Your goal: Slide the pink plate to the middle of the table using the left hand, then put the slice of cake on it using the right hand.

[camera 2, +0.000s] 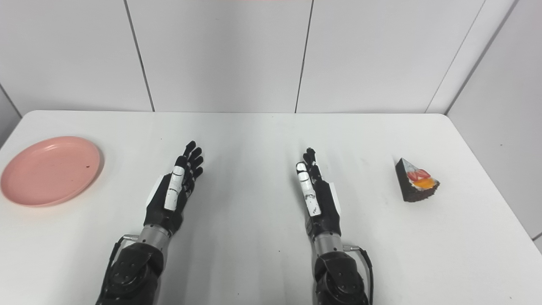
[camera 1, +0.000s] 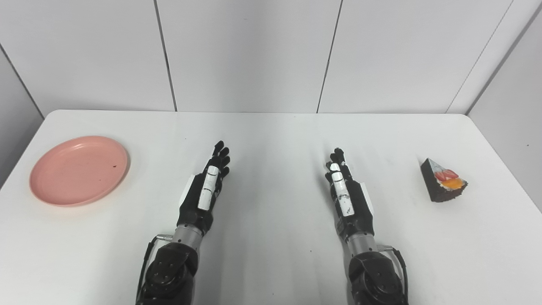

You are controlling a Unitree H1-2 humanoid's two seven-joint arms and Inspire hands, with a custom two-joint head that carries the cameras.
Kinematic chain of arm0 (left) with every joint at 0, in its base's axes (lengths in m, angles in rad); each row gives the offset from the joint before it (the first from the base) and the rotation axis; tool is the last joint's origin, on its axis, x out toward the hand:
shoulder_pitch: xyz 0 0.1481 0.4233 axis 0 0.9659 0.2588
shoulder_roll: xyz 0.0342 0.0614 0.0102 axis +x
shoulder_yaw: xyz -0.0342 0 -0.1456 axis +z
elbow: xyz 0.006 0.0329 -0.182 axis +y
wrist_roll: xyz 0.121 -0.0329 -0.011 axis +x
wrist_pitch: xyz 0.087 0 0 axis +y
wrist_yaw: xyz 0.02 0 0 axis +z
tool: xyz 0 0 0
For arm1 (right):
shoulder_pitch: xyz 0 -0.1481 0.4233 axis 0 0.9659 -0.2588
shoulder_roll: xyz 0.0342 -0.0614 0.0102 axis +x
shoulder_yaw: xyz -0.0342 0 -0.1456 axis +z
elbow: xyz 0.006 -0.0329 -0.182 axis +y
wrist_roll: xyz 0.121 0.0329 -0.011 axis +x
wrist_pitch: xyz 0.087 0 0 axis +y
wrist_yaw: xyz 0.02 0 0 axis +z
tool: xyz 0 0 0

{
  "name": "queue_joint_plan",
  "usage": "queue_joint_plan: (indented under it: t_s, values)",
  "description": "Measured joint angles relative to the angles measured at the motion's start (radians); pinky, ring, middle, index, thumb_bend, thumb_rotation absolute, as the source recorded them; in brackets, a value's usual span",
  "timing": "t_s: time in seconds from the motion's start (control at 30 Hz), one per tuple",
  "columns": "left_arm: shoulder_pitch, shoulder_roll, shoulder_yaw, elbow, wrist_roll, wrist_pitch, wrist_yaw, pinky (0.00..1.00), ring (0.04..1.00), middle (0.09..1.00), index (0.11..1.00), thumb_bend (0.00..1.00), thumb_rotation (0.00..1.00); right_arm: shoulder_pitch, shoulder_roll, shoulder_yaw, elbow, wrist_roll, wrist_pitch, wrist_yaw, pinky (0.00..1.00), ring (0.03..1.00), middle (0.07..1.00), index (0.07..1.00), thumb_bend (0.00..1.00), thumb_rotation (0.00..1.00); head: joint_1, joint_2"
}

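A pink plate [camera 1: 79, 169] lies empty on the left side of the white table [camera 1: 271, 135]. A slice of chocolate cake [camera 1: 442, 181] with strawberry and orange on top stands on the right side. My left hand [camera 1: 206, 189] is open, fingers straight and pointing away, held edge-up over the table, well right of the plate. My right hand [camera 1: 346, 195] is open in the same pose, well left of the cake. Neither hand touches anything.
White wall panels [camera 1: 254, 55] stand right behind the table's far edge. The table's left and right edges run close to the plate and the cake.
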Motion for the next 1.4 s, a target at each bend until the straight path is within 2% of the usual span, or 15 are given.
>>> queue_joint_plan:
  t_s: [0.57, 1.17, 1.3, 1.33, 1.4]
  values:
    - [-0.001, 0.001, 0.000, 0.001, 0.001, -0.002, -0.001, 1.00, 1.000, 1.000, 1.000, 0.73, 1.00, -0.001, 0.000, 0.000, 0.000, 0.001, 0.000, 0.000, 1.00, 1.000, 1.000, 1.000, 0.61, 0.84, -0.002, 0.000]
    - [0.000, 0.000, 0.000, 0.001, 0.003, -0.002, 0.001, 1.00, 1.000, 1.000, 1.000, 0.71, 1.00, -0.002, 0.001, 0.001, 0.002, -0.006, 0.000, 0.000, 1.00, 1.000, 1.000, 1.000, 0.60, 0.85, -0.002, 0.003]
    - [0.000, 0.000, 0.000, 0.001, 0.003, -0.003, 0.002, 1.00, 1.000, 1.000, 1.000, 0.70, 1.00, -0.002, 0.000, 0.001, 0.002, -0.006, 0.000, 0.000, 1.00, 1.000, 1.000, 1.000, 0.59, 0.85, 0.018, -0.005]
    - [0.000, -0.001, 0.000, 0.002, 0.003, -0.004, 0.002, 1.00, 1.000, 1.000, 1.000, 0.71, 1.00, -0.002, 0.000, 0.001, 0.002, -0.005, 0.000, 0.001, 1.00, 1.000, 1.000, 1.000, 0.59, 0.85, 0.064, -0.017]
    - [-0.001, -0.002, -0.002, 0.004, 0.011, -0.012, 0.005, 1.00, 1.000, 1.000, 1.000, 0.71, 1.00, -0.002, -0.002, 0.000, 0.002, 0.001, 0.000, 0.002, 1.00, 1.000, 1.000, 1.000, 0.57, 0.86, 0.064, -0.017]
